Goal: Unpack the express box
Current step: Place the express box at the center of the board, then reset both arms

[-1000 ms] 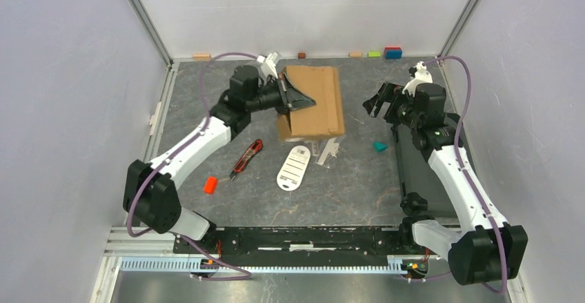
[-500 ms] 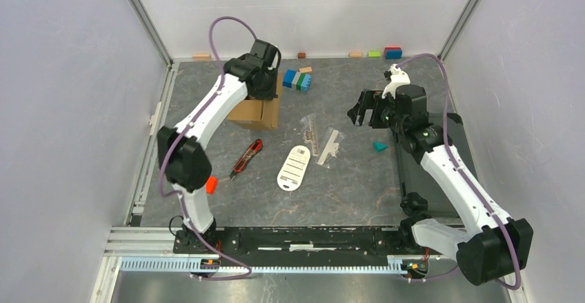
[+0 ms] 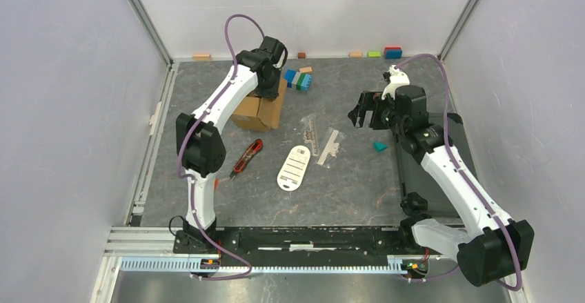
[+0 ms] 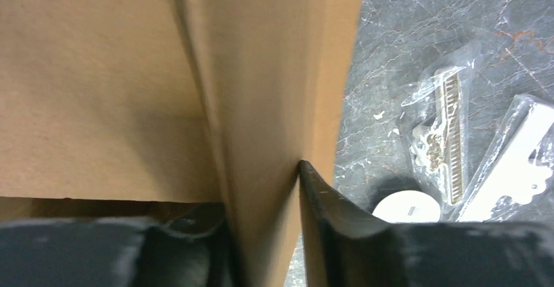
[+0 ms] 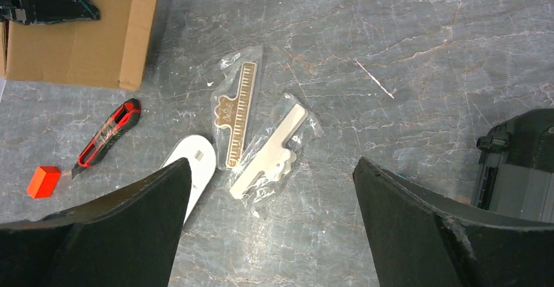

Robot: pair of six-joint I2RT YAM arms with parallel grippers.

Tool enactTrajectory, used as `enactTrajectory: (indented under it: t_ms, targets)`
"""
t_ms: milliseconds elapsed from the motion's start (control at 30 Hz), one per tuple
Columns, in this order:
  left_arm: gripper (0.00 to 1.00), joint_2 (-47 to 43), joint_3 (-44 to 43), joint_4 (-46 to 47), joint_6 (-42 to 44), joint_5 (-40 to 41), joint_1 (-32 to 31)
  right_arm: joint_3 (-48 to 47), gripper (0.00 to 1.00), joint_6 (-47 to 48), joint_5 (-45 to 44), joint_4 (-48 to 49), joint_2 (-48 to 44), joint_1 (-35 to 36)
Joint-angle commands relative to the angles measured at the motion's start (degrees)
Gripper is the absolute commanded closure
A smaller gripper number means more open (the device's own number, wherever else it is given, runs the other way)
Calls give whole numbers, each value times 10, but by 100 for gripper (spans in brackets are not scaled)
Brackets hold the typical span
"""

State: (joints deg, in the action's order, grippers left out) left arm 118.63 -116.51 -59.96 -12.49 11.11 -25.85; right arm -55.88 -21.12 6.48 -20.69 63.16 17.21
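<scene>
Left arm (image 3: 222,104) lowered, left gripper (image 4: 264,225) opening around express box (image 3: 254,115) wall (prob. light, stiff; grip rim); right gripper (image 5: 271,169) agape.

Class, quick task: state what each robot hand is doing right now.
Left hand: opening around a cardboard panel of the express box.
Right hand: open, holding nothing.

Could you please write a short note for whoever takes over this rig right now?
Left gripper: opening around a panel of the plain brown cardboard express box, left of centre on the table.
Right gripper: open and empty, above the table.
Done: the blue-green toy block cluster, two clear plastic bags and a white oval tag lie outside the box.
Left: the box interior is not visible; check it and remove anything remaining.
</scene>
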Motion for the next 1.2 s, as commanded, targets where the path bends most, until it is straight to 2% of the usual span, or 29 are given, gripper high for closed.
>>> enactTrajectory:
  t_ms: [0,133,167,200,300,400,633,900,1167]
  targets:
    - [57,6,-35,-5,32,16,7,-22,2,9,7,7,-12,3]
    - [34,-8,-35,-7,36,15,9,-26,2,9,8,5,-12,5]
    - [6,-13,-35,-7,36,10,9,-27,2,10,8,5,-11,5]
    - [0,-22,-33,-7,35,7,9,-28,2,9,8,5,-12,5]
    - [0,-57,-27,-9,22,-12,7,-35,2,9,8,1,-12,6]
    - [0,-115,-3,-6,2,-69,-6,-42,2,9,10,0,-14,7]
    - [0,-282,142,72,-44,-172,-52,-41,2,4,21,21,-28,11]
    - [0,-438,305,180,-55,-184,-69,-30,2,10,22,42,-39,14]
    - [0,-493,379,232,-60,-213,-69,-17,2,11,3,56,-59,14]
